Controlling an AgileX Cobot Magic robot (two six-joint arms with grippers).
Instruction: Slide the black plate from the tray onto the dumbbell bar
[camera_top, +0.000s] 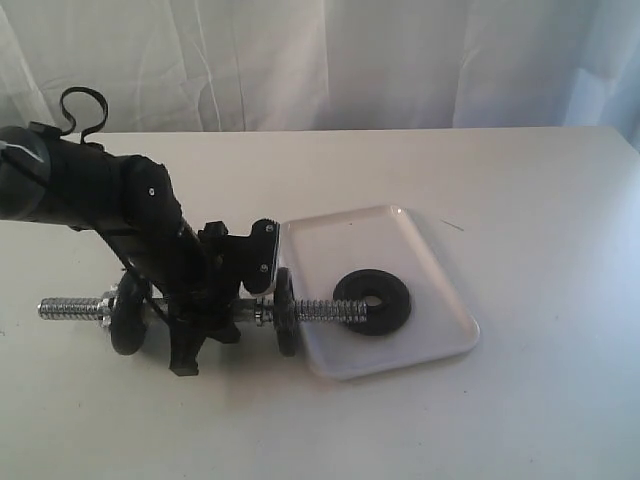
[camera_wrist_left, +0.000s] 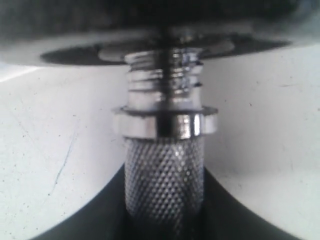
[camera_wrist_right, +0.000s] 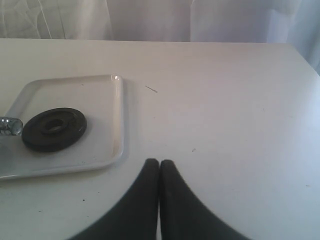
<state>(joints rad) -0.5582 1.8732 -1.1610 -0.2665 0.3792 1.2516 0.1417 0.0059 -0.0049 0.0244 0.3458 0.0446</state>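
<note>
The black plate (camera_top: 372, 302) lies flat on the white tray (camera_top: 350, 245), near its front edge. The chrome dumbbell bar (camera_top: 322, 310) lies across the table, its right threaded end over the tray and touching or nearly touching the plate. My left gripper (camera_top: 198, 318) is shut on the bar's knurled middle (camera_wrist_left: 164, 185), just below a steel nut (camera_wrist_left: 165, 125). In the right wrist view the plate (camera_wrist_right: 54, 129), the tray (camera_wrist_right: 75, 92) and the bar's tip (camera_wrist_right: 10, 125) show off to one side. My right gripper (camera_wrist_right: 159, 165) is shut on nothing, over bare table beside the tray.
Two thicker black discs sit on the bar, one on the left (camera_top: 128, 318) and one at the tray's left edge (camera_top: 285, 312). White curtains hang behind the table. The right arm does not show in the exterior view.
</note>
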